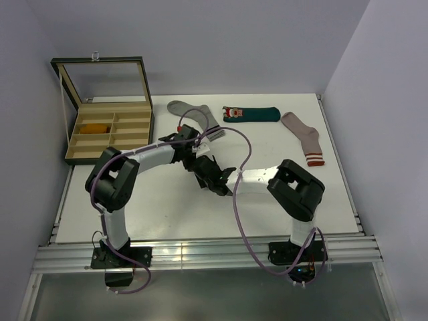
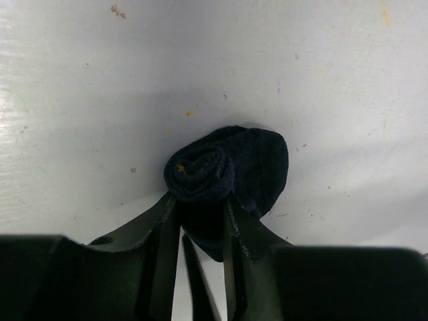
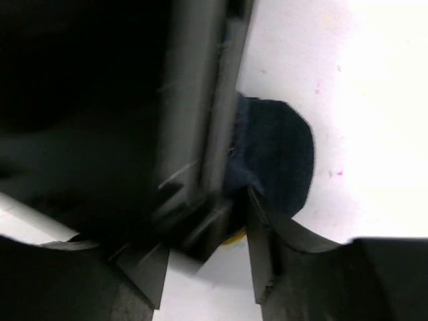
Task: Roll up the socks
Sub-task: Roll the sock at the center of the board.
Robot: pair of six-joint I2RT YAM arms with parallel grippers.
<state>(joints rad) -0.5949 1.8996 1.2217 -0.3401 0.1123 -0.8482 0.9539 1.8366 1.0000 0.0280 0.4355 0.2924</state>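
Navy sock [image 2: 257,160] at mid-counter [image 1: 167,214], one end wound into a tight spiral, loose flap draped behind and to the side. Pinched across the roll by left claw [image 2: 200,206], probably to keep the coil from springing open. Right claw [image 3: 207,227] crowded in from the opposite side, jaws apart, one fingertip [image 3: 253,200] against the sock's edge, likely placed to tuck the flap over; grip or mere touch, cannot tell. Roll compact and dark, ribbed at the coil, small orange fleck on it. Teal sock [image 1: 251,114] flat near the far edge, not yet rolled; mustard one [image 1: 97,127] in a box [image 1: 151,124] compartment.
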